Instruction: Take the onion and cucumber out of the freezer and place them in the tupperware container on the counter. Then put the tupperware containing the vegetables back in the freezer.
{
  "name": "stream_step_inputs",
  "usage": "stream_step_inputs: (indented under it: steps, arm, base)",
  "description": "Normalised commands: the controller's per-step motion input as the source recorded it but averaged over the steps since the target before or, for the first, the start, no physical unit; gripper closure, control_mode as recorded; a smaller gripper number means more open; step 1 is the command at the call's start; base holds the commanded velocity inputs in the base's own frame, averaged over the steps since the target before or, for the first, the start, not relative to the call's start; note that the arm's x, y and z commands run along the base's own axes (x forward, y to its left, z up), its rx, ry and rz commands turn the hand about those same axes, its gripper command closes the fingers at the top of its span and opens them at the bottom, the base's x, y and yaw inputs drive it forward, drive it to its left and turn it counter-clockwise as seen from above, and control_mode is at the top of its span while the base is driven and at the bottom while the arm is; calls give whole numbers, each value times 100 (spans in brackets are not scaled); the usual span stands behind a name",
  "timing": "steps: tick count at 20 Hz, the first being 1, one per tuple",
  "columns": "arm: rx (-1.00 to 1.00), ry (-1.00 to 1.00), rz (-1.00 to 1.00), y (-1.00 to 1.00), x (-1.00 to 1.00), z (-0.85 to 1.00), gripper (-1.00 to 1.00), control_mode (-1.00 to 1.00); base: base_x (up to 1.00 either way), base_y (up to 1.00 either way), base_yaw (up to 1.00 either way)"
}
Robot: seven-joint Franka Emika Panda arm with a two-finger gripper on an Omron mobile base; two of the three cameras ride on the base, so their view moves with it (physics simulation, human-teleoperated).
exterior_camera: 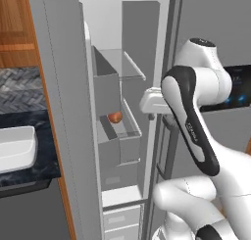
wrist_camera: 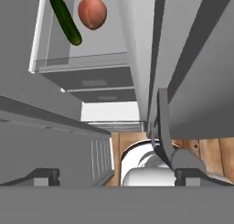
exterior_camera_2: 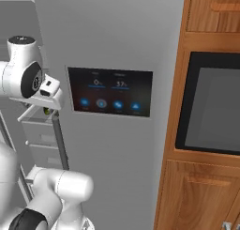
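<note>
The freezer (exterior_camera: 128, 151) stands open, its door (exterior_camera: 63, 111) swung out to the left. The reddish-orange onion (exterior_camera: 115, 117) rests on a middle shelf. In the hand view the onion (wrist_camera: 92, 12) lies beside the dark green cucumber (wrist_camera: 65, 19) on that shelf, far from the fingers. My gripper (wrist_camera: 119, 177) is open and holds nothing. Its white hand (exterior_camera: 152, 101) hovers at the right edge of the freezer opening, level with the shelf above the onion. The white tupperware container (exterior_camera: 14, 148) sits on the dark counter (exterior_camera: 29, 173) at the far left.
The fridge door with the dark touch panel (exterior_camera_2: 110, 92) is shut, just right of the hand. Its vertical bar handle (wrist_camera: 162, 127) runs close by the fingers. Wooden cabinets and a wall oven (exterior_camera_2: 211, 102) stand further right. Freezer drawers (exterior_camera: 120, 217) sit below the shelves.
</note>
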Motion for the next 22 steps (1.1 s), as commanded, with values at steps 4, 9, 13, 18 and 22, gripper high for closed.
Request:
stream_step_inputs:
  steps: [4,9,13,18,22]
  arm:
    - [28,-2,0,0,-3,-20,-100,-100]
    - [19,-12,0,1,-3,-37,-100,-100]
    - [11,-11,0,5,0,-43,-100,-100]
    - [7,-9,0,18,0,-39,-100,-100]
    - [0,-12,0,38,0,-32,-100,-100]
  base:
    - [0,0,0]
    - [0,0,0]
    - [0,0,0]
    - [0,0,0]
    - [0,0,0]
